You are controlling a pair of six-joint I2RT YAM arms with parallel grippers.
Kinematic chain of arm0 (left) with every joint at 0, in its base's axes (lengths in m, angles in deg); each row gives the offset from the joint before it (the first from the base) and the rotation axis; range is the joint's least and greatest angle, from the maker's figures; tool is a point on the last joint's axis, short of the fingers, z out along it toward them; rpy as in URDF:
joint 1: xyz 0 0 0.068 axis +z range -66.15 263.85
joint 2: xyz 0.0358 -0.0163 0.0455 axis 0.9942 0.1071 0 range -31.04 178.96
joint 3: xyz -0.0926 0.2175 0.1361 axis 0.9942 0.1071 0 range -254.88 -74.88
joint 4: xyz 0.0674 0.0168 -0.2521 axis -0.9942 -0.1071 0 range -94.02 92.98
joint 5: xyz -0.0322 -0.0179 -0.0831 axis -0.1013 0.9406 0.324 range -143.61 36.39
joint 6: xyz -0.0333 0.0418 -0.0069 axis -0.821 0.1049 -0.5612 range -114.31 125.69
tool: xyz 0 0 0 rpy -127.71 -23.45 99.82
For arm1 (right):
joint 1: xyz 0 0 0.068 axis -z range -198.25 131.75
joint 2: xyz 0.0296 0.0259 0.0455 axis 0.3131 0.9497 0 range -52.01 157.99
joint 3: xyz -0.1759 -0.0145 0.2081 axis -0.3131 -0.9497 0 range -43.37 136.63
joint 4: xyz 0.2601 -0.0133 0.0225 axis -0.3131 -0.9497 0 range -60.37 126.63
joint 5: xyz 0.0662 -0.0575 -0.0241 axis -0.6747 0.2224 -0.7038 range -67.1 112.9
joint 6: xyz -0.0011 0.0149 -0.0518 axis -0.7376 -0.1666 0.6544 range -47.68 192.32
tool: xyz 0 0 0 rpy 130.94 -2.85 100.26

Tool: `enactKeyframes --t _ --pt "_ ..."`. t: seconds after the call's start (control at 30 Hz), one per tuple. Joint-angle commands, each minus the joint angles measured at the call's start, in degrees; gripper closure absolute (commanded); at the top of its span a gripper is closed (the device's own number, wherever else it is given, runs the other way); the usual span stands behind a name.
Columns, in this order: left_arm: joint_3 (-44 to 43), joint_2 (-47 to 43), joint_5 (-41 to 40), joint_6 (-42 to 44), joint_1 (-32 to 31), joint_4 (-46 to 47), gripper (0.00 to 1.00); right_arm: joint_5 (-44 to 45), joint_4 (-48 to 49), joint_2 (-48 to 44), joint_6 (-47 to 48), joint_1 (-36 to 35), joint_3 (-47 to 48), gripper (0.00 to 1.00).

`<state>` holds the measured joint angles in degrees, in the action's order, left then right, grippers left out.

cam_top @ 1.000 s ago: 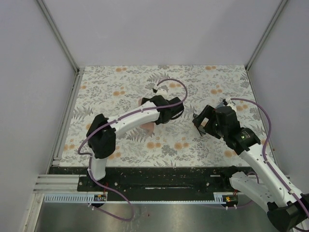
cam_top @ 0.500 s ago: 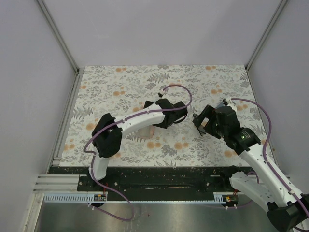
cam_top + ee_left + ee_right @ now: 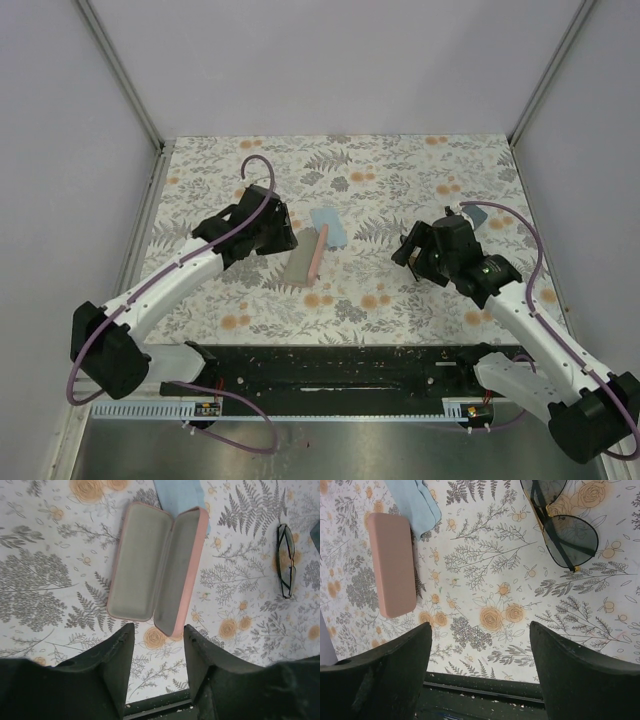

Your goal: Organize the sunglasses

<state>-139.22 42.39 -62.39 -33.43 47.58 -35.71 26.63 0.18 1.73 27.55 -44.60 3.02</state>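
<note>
Hovering left end effector (image 3: 158, 626) spread | right end effector (image 3: 480, 625) spread | dark sunglasses (image 3: 570, 536) cropped at top edge of right wrist view | pink case (image 3: 155, 570) open

case (image 3: 140, 565) left of sunglasses (image 3: 286, 560), cloth (image 3: 180, 495) behind case

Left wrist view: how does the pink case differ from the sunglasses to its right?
The pink case lies open, showing grey lining; the sunglasses lie folded. The case is bigger and solid; the sunglasses are thin black rims around tinted lenses. Both rest on the floral table cover, apart.
</note>
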Motion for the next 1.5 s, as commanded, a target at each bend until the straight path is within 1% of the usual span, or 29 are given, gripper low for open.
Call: enactKeyframes --t 0.0,0.03,0.1,0.17,0.3,0.43,0.57,0.63,0.73,1.1,1.23,1.33,1.4,1.47 --pt "2.64 1.71 12.47 0.53 1.9 9.61 0.56 -1.62 4.01 -0.3 0.83 0.16 0.19 0.14" --pt "2.46 2.76 12.73 0.79 1.91 10.04 0.6 -1.53 4.01 -0.04 1.0 0.16 0.36 0.14" --pt "2.37 4.78 13.6 0.7 1.91 11.09 0.61 -1.27 3.75 0.84 1.35 0.24 0.89 0.14" --pt "2.02 7.07 14.14 0.79 1.91 12.15 0.68 0.05 2.27 1.63 1.53 0.16 1.77 0.13" --pt "1.06 12.87 14.92 0.79 1.99 13.56 0.71 1.63 1.12 0.85 1.36 0.16 2.39 0.12" --pt "-0.17 18.58 18.0 0.18 1.12 16.37 0.8 2.51 0.41 -0.12 1.18 0.16 2.47 0.12" --pt "-5.35 23.86 15.11 1.32 -4.41 14.62 0.82 2.43 0.41 0.84 1.18 0.16 2.21 0.12" --pt "-9.12 26.49 12.66 2.28 -6.78 11.91 0.82 2.08 0.85 1.63 1.18 0.16 2.04 0.12" --pt "-10.72 29.31 9.31 2.99 -8.2 9.61 0.83 1.55 1.64 2.77 1.01 0.07 1.86 0.12" --pt "-6.42 33.18 -2.38 2.64 -8.03 8.2 0.82 0.58 2.87 4.45 0.65 0.16 2.21 0.12" --pt "-5.02 35.73 -2.73 2.29 -8.03 8.55 0.83 0.23 3.22 4.45 0.48 0.16 2.13 0.12" --pt "-2.47 34.42 -6.33 0.62 -7.68 8.37 0.84 -0.21 3.4 4.8 0.57 0.16 2.12 0.12" --pt "0.86 31.53 -7.74 -0.26 -6.62 9.6 0.85 -0.39 3.57 4.89 0.65 0.16 1.95 0.12" --pt "5.08 26.53 -8.27 -0.61 -5.22 11.88 0.85 -1.17 4.89 5.32 0.83 0.16 1.07 0.12"
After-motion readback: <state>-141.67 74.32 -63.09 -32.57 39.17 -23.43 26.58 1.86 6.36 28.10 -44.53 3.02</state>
